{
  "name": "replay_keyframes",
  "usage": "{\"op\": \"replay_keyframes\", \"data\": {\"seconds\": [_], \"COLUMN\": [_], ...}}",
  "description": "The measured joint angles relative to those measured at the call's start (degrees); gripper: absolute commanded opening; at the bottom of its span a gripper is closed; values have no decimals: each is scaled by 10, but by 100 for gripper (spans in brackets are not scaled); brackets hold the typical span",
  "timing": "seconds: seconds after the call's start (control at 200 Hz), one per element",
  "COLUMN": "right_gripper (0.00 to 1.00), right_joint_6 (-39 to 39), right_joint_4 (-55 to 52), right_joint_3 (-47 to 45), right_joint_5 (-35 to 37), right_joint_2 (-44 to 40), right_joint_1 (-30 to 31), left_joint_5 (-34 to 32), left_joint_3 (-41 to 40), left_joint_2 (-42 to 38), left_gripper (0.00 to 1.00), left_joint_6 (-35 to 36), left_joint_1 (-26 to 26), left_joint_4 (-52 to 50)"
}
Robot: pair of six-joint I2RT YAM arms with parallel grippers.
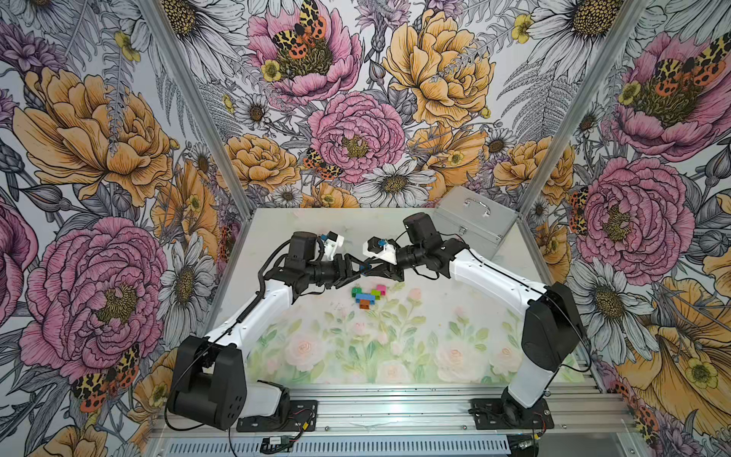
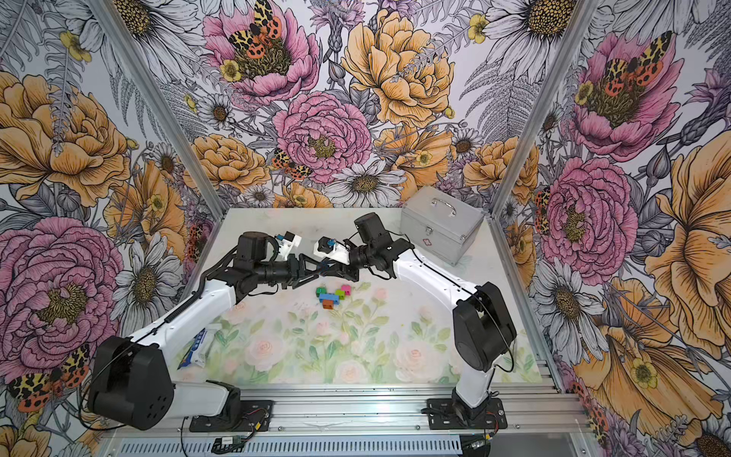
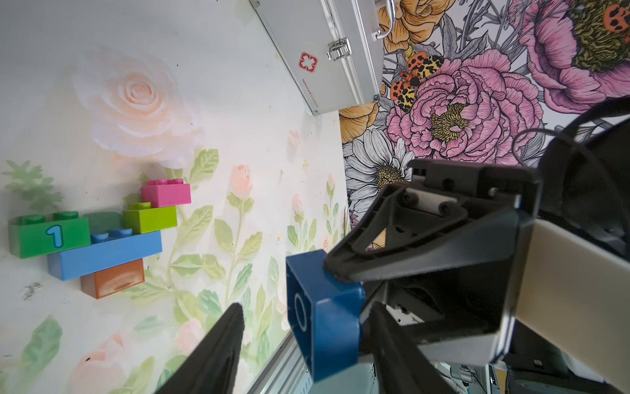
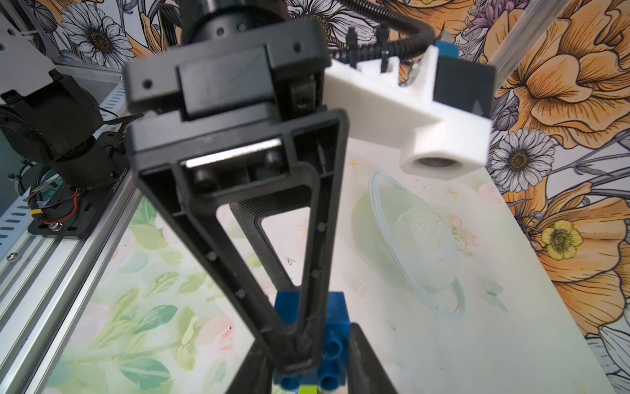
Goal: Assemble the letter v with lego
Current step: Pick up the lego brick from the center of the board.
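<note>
While one dark blue brick (image 3: pixel 324 317) hangs, five joined bricks (image 3: pixel 102 252)

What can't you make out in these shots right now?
Dark blue brick: in both top views, nearly hidden between left gripper and right gripper.
Its stud side: right wrist view, left gripper covers part, bottom edge cuts it.
Packet: a top view, partly under left arm, print too small.

Touching the long light blue plastic brick (image 3: pixel 105 254): squarish orange brick (image 3: pixel 112 278), green brick (image 3: pixel 49 235) with pale blue 1, lime brick (image 3: pixel 150 218); pink brick (image 3: pixel 166 192) beside the lime. Apart from it, dark blue brick (image 3: pixel 324 314); beyond it, silver metal case (image 3: pixel 300 30) with red cross badge; table (image 3: pixel 221 102) pastel roses, green leaves.
</note>
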Motion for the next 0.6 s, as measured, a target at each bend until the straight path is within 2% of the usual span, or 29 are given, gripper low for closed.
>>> {"op": "replay_keyframes", "data": {"seconds": [0.105, 0.33, 0.55, 0.6], "right_gripper": [0, 0, 0, 3], "right_joint_6": [-13, -29, -35, -38], "right_joint_4": [-15, -42, -58, -59], "right_joint_3": [1, 2, 2, 2], "right_joint_5": [1, 22, 55, 63], "right_joint_2": [5, 17, 28, 29], "right_joint_1": [0, 6, 19, 22], "left_joint_5": [-6, -33, -50, -55], "left_joint_3": [-1, 0, 1, 2], "left_joint_2": [9, 28, 44, 44], "left_gripper": [49, 44, 27, 23], "left_joint_6": [6, 18, 17, 17], "left_joint_1": [-3, -23, -35, -36], "left_joint_4": [-3, -17, -22, -26]}}
